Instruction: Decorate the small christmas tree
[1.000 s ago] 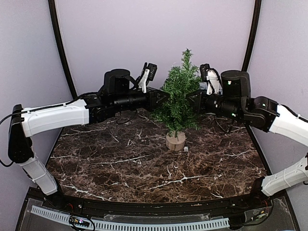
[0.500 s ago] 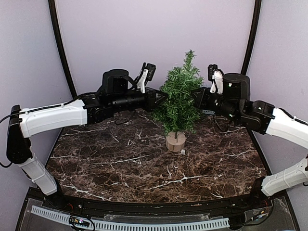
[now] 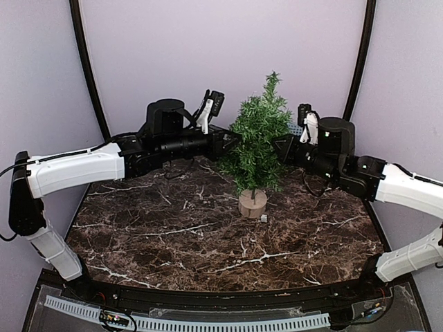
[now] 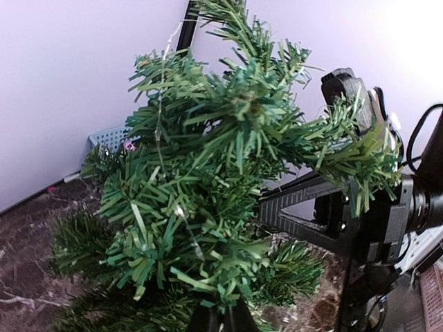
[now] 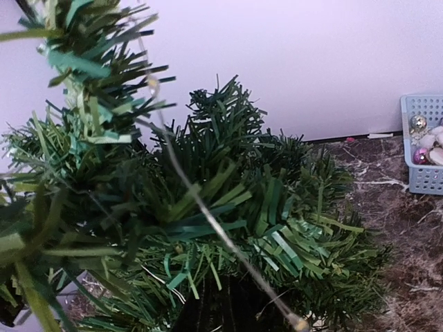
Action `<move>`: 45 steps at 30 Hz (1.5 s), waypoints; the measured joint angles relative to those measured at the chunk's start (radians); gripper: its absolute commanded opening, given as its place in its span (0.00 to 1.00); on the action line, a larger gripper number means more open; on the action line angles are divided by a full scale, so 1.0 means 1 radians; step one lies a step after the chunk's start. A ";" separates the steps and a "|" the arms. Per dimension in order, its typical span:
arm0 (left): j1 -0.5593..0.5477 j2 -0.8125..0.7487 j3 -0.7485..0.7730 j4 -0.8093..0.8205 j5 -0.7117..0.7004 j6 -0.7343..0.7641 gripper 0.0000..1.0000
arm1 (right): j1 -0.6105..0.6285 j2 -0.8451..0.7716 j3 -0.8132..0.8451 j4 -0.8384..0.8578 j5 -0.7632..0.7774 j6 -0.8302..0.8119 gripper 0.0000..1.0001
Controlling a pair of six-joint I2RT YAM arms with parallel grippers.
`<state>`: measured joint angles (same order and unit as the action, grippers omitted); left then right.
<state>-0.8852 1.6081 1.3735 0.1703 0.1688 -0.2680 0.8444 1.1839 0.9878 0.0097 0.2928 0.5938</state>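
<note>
the small christmas tree (image 3: 259, 138) stands upright mid-tabletop (image 3: 173, 235). the left pincer (image 3: 230, 142) is buried in its left side and the right pincer (image 3: 278, 146) in its right, so i cannot tell their opening or hold. a thin light wire (image 5: 208, 214) crosses the branches. a tug on it, or uneven pushing, could topple the tree.
</note>
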 measured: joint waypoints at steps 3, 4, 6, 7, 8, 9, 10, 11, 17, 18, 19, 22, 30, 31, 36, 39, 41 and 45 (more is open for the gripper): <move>0.000 -0.005 0.000 0.000 0.005 0.015 0.44 | -0.001 -0.020 -0.015 0.005 -0.006 0.004 0.40; 0.000 -0.009 0.000 -0.001 0.005 0.020 0.47 | -0.001 -0.034 -0.024 0.006 -0.006 0.005 0.46; 0.000 -0.023 -0.006 0.000 0.003 0.037 0.56 | -0.002 -0.067 -0.043 0.005 -0.004 0.014 0.53; 0.000 -0.035 -0.014 0.000 0.003 0.046 0.62 | -0.002 -0.090 -0.055 0.005 -0.002 0.007 0.55; 0.000 -0.050 -0.024 0.001 0.003 0.053 0.65 | -0.003 -0.106 -0.063 0.005 0.000 0.009 0.59; 0.000 -0.067 -0.036 0.003 0.003 0.062 0.71 | -0.003 -0.126 -0.071 0.006 0.002 0.008 0.62; 0.000 -0.084 -0.047 0.004 0.005 0.069 0.75 | -0.004 -0.143 -0.077 0.006 0.005 0.008 0.66; 0.001 -0.101 -0.058 0.008 0.005 0.078 0.77 | -0.005 -0.160 -0.083 0.005 0.008 0.005 0.70; 0.002 -0.190 -0.122 0.024 -0.001 0.100 0.85 | -0.010 -0.229 -0.100 0.007 0.025 -0.003 0.86; 0.002 -0.200 -0.128 0.024 -0.003 0.102 0.86 | -0.010 -0.232 -0.101 0.007 0.028 -0.006 0.88; 0.002 -0.211 -0.137 0.023 -0.007 0.104 0.86 | -0.010 -0.249 -0.103 0.007 0.033 -0.011 0.89; 0.002 -0.237 -0.155 0.023 -0.020 0.103 0.88 | -0.010 -0.277 -0.104 0.006 0.048 -0.015 0.92; 0.004 -0.280 -0.172 -0.005 -0.080 0.078 0.93 | -0.034 -0.286 -0.082 -0.085 0.133 -0.022 0.98; 0.007 -0.285 -0.172 -0.019 -0.088 0.073 0.93 | -0.051 -0.277 -0.069 -0.114 0.139 -0.021 0.97; 0.072 -0.321 -0.211 -0.083 -0.102 0.023 0.94 | -0.214 -0.251 -0.032 -0.213 0.121 -0.006 0.96; 0.142 -0.356 -0.255 -0.130 -0.099 -0.004 0.95 | -0.343 -0.237 -0.032 -0.254 0.070 0.000 0.93; 0.200 -0.382 -0.274 -0.185 -0.088 -0.008 0.95 | -0.428 -0.208 -0.030 -0.262 0.018 -0.002 0.92; 0.332 -0.424 -0.283 -0.282 -0.053 0.005 0.95 | -0.587 -0.053 0.031 -0.306 -0.084 -0.025 0.88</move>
<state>-0.5529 1.1843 1.0904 -0.1112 0.1158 -0.2626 0.2573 1.1309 1.0187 -0.2962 0.2085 0.5686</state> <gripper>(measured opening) 0.951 0.897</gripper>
